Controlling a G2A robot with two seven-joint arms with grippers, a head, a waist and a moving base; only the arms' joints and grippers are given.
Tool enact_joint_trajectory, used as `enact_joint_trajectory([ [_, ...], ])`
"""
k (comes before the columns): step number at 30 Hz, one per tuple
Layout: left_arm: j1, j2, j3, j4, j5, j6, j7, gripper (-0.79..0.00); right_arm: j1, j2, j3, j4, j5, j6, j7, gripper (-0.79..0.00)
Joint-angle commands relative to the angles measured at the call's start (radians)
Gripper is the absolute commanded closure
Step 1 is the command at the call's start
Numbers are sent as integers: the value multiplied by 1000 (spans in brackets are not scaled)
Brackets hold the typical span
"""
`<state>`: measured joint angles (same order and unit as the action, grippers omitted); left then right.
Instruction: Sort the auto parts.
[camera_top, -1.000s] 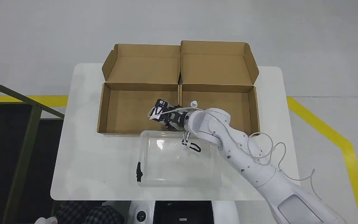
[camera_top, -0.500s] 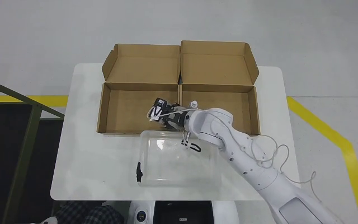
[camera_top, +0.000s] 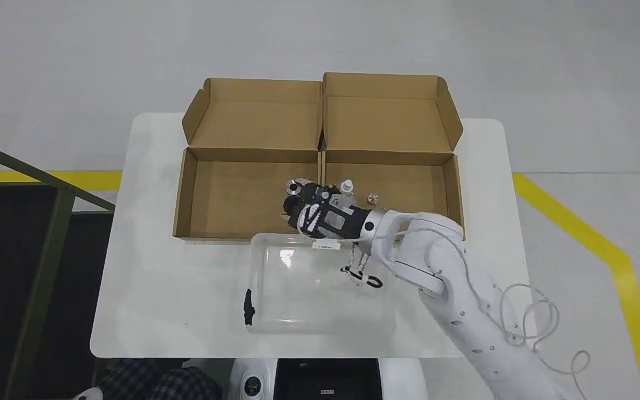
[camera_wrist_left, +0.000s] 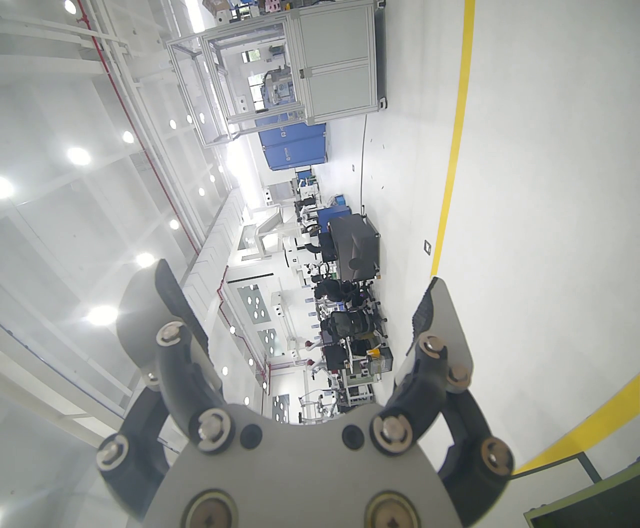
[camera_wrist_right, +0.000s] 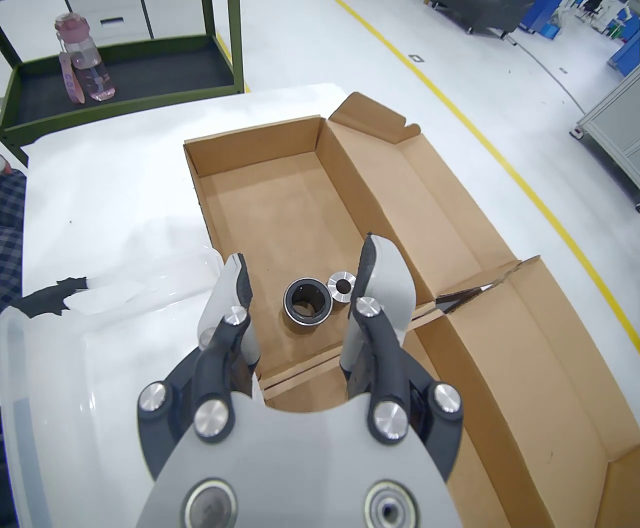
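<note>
1. Top view: my right arm comes in from the near right of the white tabletop (camera_top: 150, 270) and crosses the clear plastic bin (camera_top: 300, 300) at the near side. My right claw (camera_top: 297, 203) hangs over the left cardboard box (camera_top: 215, 200), close to the wall it shares with the right cardboard box (camera_top: 425, 195). Both boxes lie open side by side with their flaps folded back. In the right box a pale part (camera_top: 347, 186) rests toward the shared wall, with a second small part (camera_top: 373, 197) near it. A black tab (camera_top: 247, 305) sits on the bin's left rim.

2. Left wrist view: my left claw (camera_wrist_left: 297, 277) is spread wide with nothing between its pads. It is turned away from the tabletop toward the hall, where a yellow floor line (camera_wrist_left: 450, 150) runs across pale floor.

3. Right wrist view: my right claw (camera_wrist_right: 302, 250) is wide apart and holds nothing, poised above the floor of the left box.
   - A black ring (camera_wrist_right: 307, 302) lies flat on the cardboard below the gap between my fingers.
   - A silver bushing (camera_wrist_right: 342, 290) lies just beside it. I cannot tell whether the two touch.
   - Both sit near the box corner by the shared wall.
   - Beyond the tabletop a pink bottle (camera_wrist_right: 82, 65) stands on a green rack (camera_wrist_right: 220, 50).
</note>
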<state>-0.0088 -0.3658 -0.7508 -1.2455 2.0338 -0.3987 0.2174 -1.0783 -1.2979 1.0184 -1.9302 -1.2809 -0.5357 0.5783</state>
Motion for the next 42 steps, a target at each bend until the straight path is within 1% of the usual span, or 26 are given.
enact_joint_trajectory([
  [1, 0, 0, 0, 0, 0, 0, 0, -785, -46, 10, 46, -29, -6, -14, -28, -400],
  [5, 0, 0, 0, 0, 0, 0, 0, -785, -139, 31, 148, -73, -19, -41, -105, -502],
  [6, 0, 0, 0, 0, 0, 0, 0, -785, -163, 36, 175, -81, -19, -49, -131, -539],
  [7, 0, 0, 0, 0, 0, 0, 0, -785, -185, 40, 202, -91, -24, -56, -160, -659],
  [8, 0, 0, 0, 0, 0, 0, 0, -785, -208, 45, 227, -100, -37, -65, -190, -742],
  [9, 0, 0, 0, 0, 0, 0, 0, -785, -232, 50, 252, -107, -53, -76, -218, -785],
  [13, 0, 0, 0, 0, 0, 0, 0, -785, -322, 66, 351, -123, -89, -98, -321, -785],
  [22, 0, 0, 0, 0, 0, 0, 0, -785, -505, 90, 548, -122, -85, -110, -518, -785],
  [34, 0, 0, 0, 0, 0, 0, 0, -785, -692, 102, 698, -98, -84, -85, -723, -785],
  [42, 0, 0, 0, 0, 0, 0, 0, -785, -775, 107, 776, -68, -118, -57, -868, -785],
])
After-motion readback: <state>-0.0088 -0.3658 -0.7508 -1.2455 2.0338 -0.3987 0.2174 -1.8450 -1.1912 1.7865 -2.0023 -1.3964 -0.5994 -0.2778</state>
